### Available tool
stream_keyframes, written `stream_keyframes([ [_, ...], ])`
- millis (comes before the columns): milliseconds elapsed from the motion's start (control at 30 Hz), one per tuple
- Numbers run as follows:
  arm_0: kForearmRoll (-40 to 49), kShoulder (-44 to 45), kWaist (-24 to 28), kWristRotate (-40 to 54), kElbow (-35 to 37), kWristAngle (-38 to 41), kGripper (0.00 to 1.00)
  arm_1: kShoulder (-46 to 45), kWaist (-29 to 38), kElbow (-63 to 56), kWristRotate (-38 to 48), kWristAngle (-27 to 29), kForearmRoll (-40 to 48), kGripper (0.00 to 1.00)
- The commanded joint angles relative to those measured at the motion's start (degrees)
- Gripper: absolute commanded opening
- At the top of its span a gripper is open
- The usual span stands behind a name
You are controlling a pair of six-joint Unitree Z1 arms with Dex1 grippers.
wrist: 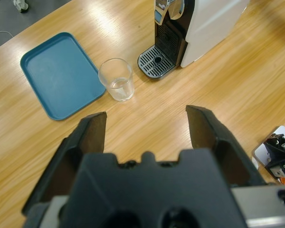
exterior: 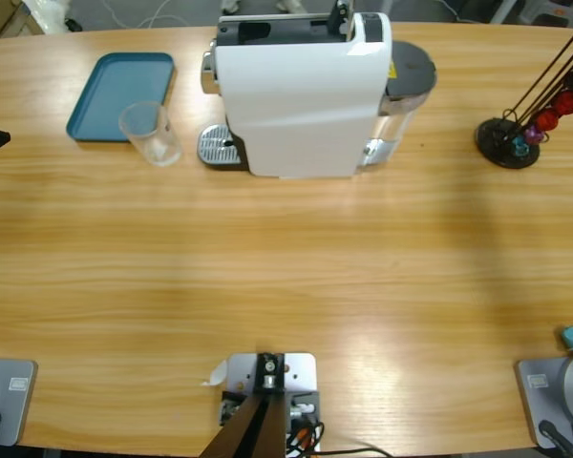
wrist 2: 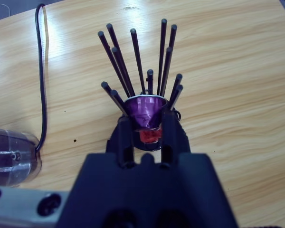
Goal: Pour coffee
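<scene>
Gripping a purple coffee capsule (wrist 2: 145,110), the right gripper (wrist 2: 145,124) has its two black jaws pressed on the capsule's sides, right above the black capsule rack (wrist 2: 147,90), whose thin rods stand up around it. A red capsule (wrist 2: 149,136) sits just under the purple one. The rack stands near the desk's right edge, toward the far side (exterior: 507,143), and a black cable (wrist 2: 42,76) runs over the wood beside it.

The left gripper (wrist: 146,128) is released, its jaws wide apart and nothing between them, hanging above the bare wood. Beyond it stands an empty clear glass (wrist: 116,79), just beside the blue tray (wrist: 57,73) near the far left corner. The white coffee machine (exterior: 301,91) stands at the middle of the far edge, its metal drip grille (wrist: 156,61) near the glass.
</scene>
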State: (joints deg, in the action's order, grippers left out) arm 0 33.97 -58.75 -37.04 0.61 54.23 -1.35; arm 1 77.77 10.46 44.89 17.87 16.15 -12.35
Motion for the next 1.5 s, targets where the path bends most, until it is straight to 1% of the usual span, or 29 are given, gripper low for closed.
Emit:
stream_keyframes([
  [33,-0.4,1.3,0.4,0.5,-2.4,0.7,0.715,-1.3,-1.1,-1.6,-0.3,0.9,-0.6,0.0],
  [233,-0.5,1.2,0.4,0.5,-2.4,1.2,0.715,-7.3,-1.1,3.2,-1.2,1.6,-7.1,0.0],
  [467,-0.5,1.4,0.4,0.5,-2.4,1.3,0.715,-9.4,-1.1,8.2,-1.3,2.4,-12.0,0.0],
  [600,-0.5,1.3,0.4,0.5,-2.4,1.6,0.715,-11.3,-0.8,12.7,-1.7,2.6,-17.0,0.0],
  [667,-0.5,1.1,0.4,0.5,-2.4,1.7,0.715,-13.1,0.8,15.9,-3.5,2.4,-19.8,0.0],
  [733,-0.5,0.8,0.4,0.5,-2.4,2.3,0.715,-14.9,5.2,19.7,-9.7,0.1,-21.4,0.0],
  [800,-0.5,0.2,0.4,0.5,-2.3,3.2,0.715,-16.4,10.4,23.0,-17.1,-4.3,-23.0,0.0],
  [833,-0.6,-0.1,0.4,0.5,-2.3,3.8,0.715,-16.8,13.6,24.9,-20.2,-6.9,-24.6,0.0],
  [900,-0.7,-0.7,0.4,0.5,-2.3,4.8,0.715,-16.9,21.2,29.0,-24.8,-9.9,-28.8,0.0],
  [1000,-0.7,-1.5,0.4,0.6,-2.2,6.3,0.709,-13.3,34.2,35.3,-27.0,-10.3,-36.9,0.0],
  [1067,-0.7,-2.2,0.4,0.6,-2.1,7.1,0.701,-10.3,39.2,38.5,-28.2,-10.1,-41.8,0.0],
  [1200,-0.7,-2.3,0.3,0.7,-2.1,8.2,0.701,-5.5,44.8,43.1,-30.4,-9.8,-46.0,0.0],
  [1333,-0.7,-1.8,-0.1,0.8,-2.3,8.8,0.697,1.9,49.4,46.8,-35.3,-10.5,-46.2,0.0],
  [1433,-0.7,-1.6,-0.1,0.8,-2.3,8.9,0.697,6.8,50.1,49.9,-39.8,-12.8,-45.0,0.0],
  [1500,-0.7,-1.4,-0.1,0.8,-2.4,8.9,0.697,9.8,50.2,51.4,-45.0,-14.2,-44.0,0.0],
])
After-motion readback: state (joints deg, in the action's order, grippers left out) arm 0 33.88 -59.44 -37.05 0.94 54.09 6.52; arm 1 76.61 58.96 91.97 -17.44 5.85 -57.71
